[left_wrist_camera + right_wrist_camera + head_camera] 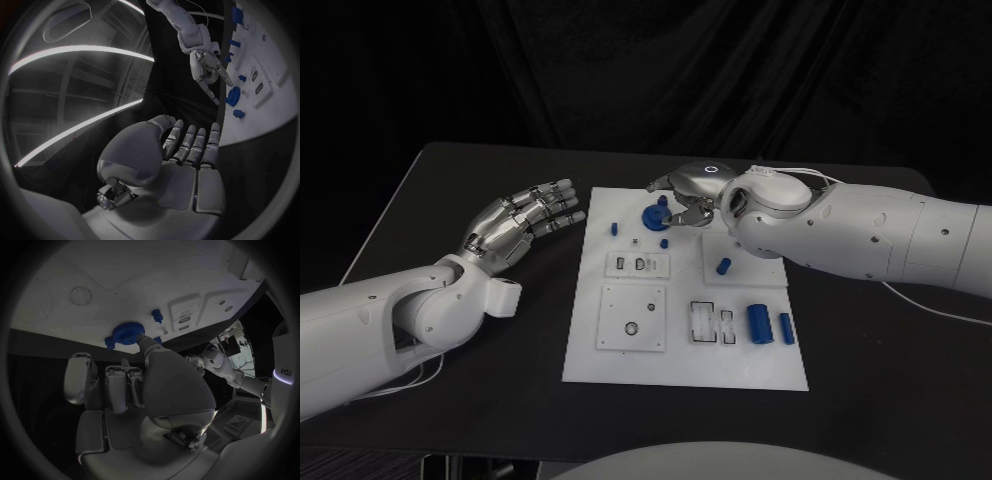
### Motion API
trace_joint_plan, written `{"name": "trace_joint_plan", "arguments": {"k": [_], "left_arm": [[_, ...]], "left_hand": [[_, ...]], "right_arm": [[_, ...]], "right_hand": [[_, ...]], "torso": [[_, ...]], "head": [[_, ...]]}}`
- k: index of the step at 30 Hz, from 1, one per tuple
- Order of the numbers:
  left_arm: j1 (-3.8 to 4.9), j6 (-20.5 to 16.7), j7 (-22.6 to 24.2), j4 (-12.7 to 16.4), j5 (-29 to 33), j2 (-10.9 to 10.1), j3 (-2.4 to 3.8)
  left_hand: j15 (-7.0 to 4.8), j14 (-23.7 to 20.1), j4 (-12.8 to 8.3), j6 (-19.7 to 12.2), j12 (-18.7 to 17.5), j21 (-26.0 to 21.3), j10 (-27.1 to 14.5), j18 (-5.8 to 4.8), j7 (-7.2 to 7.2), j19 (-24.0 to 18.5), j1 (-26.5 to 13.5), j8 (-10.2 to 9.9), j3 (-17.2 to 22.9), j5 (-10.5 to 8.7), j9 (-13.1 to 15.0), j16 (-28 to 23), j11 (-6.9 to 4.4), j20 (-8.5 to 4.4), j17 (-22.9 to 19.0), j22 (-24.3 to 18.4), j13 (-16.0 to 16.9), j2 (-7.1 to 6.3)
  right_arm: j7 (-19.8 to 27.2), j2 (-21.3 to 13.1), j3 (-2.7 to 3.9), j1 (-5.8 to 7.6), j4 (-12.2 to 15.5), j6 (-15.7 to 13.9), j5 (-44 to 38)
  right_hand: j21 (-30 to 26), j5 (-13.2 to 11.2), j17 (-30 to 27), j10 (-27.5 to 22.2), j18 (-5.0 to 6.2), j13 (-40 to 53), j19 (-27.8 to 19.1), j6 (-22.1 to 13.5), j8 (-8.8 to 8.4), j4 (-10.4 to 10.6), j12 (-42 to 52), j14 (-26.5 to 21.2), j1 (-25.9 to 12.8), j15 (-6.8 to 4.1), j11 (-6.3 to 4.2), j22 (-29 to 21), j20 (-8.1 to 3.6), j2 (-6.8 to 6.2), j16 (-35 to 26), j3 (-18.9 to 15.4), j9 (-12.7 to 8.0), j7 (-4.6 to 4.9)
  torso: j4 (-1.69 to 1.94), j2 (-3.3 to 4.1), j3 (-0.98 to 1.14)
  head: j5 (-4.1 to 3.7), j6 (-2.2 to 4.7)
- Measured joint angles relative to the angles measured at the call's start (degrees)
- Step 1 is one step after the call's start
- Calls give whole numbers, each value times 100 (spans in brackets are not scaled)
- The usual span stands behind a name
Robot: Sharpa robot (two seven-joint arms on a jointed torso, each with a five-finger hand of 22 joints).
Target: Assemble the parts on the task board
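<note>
One round, toothed blue gear (127,333), seemingly finger-touched.

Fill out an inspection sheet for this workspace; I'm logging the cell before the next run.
Surface: black table, bare around the board.
Job's things: white task board at the middle; blue gear near its far end; blue cylinder and smaller blue pieces toward the right edge.
Clutter: nothing seen.
Hands: left hand above the table left of the board, fingers apart, holding nothing; right hand at the board's far end, one finger reaching to the blue gear; contact cannot be told.
Cables: thin white cable along the right arm.
Surroundings: dark curtain behind.
</note>
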Motion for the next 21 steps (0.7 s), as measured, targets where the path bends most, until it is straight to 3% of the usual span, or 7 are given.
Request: {"name": "trace_joint_plan", "arguments": {"k": [4, 11, 13, 15, 21], "left_arm": [[0, 0, 0, 1, 0, 0, 0], [-1, 1, 0, 3, 0, -4, 0], [-1, 2, 0, 4, 0, -8, 0], [-1, 2, 0, 5, 0, -15, 0], [-5, 2, 1, 4, 0, -36, 0]], "left_hand": [[0, 0, 0, 0, 0, 0, 0, 0, 0, 0, 0, 0, 0, 0, 0, 0, 0, 0, 0, 0, 0, 0], [0, 0, 0, 0, 0, 0, 0, 0, 0, 0, 0, 0, 0, 0, 0, 0, 0, 0, 0, 0, 0, 0], [0, 0, 14, 0, 0, 0, 0, 0, 0, 0, -9, 0, 23, 0, 0, 0, 0, 0, 0, 0, 0, -10], [0, 0, 15, 0, 0, 0, 0, 0, 0, 0, -24, 0, 48, 0, 0, 0, 0, 0, 0, 0, 0, -24], [0, 0, 15, 0, 0, 0, 0, 0, 0, 0, -31, 0, 48, 0, 0, 0, 0, 0, 0, 0, 0, -31]], "right_arm": [[-3, 0, 0, 0, -4, 1, 0], [-5, -73, 0, -1, 6, -4, 0], [-4, -139, 0, -1, 36, -27, 0], [1, -282, 1, -1, 128, -77, 0], [0, -997, -4, 72, 609, -248, 0]], "right_hand": [[-25, 0, 0, 0, 1, 0, -21, -47, 0, 0, 0, 0, 0, 0, 0, 0, -20, 0, 0, 0, -18, -14], [-28, 0, 0, 0, 0, -1, -21, 197, 0, 16, -24, 0, 0, 0, 0, -1, -20, 0, 0, -16, 12, 42], [-28, 0, 0, 0, 1, -1, -21, 525, 75, 16, -24, 0, 0, 0, 0, -1, -20, 0, 0, -16, 60, 67], [-28, 0, 0, 0, 1, -1, -8, 1150, 215, 32, -24, 0, 0, 1, 0, -1, -33, 0, 0, -33, 156, 107], [89, 0, 0, 0, 1, -1, 113, 1514, 295, 72, -24, 0, -30, 1, 1, -2, -29, 30, 48, -40, 200, 137]], "torso": [[3, -1, 0], [10, 0, -1], [10, 1, 0], [11, 1, 0], [11, 1, 0]], "head": [[0, 0], [0, 5], [0, 15], [1, 25], [18, 67]]}}
